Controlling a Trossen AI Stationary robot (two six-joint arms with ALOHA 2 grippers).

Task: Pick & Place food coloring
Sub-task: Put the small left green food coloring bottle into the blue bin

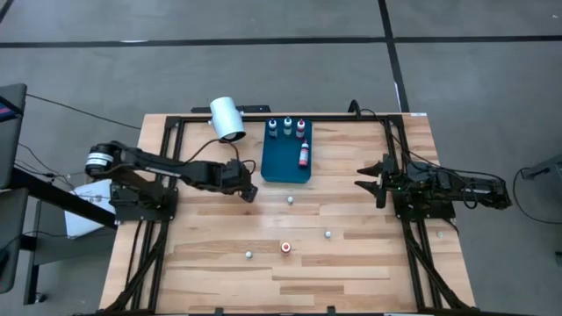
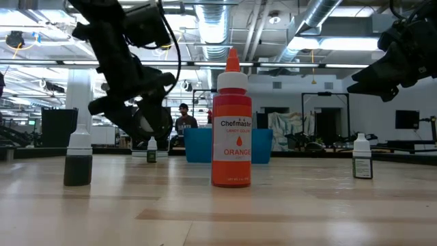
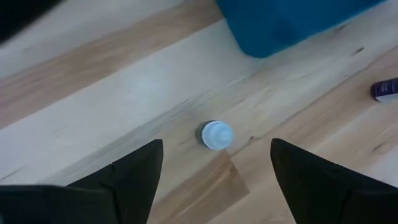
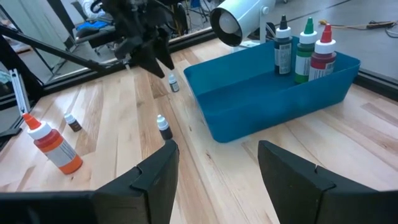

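Hovering left of centre in the high view, your left gripper gapes empty beside the blue tray, likely lining up on the small white-capped bottle nearby, while the right gripper waits open at right.

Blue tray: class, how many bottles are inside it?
4. Three stand in a row along one end of the tray: dark-capped, green-capped, red-capped. A pink one lies flat near a long side wall.
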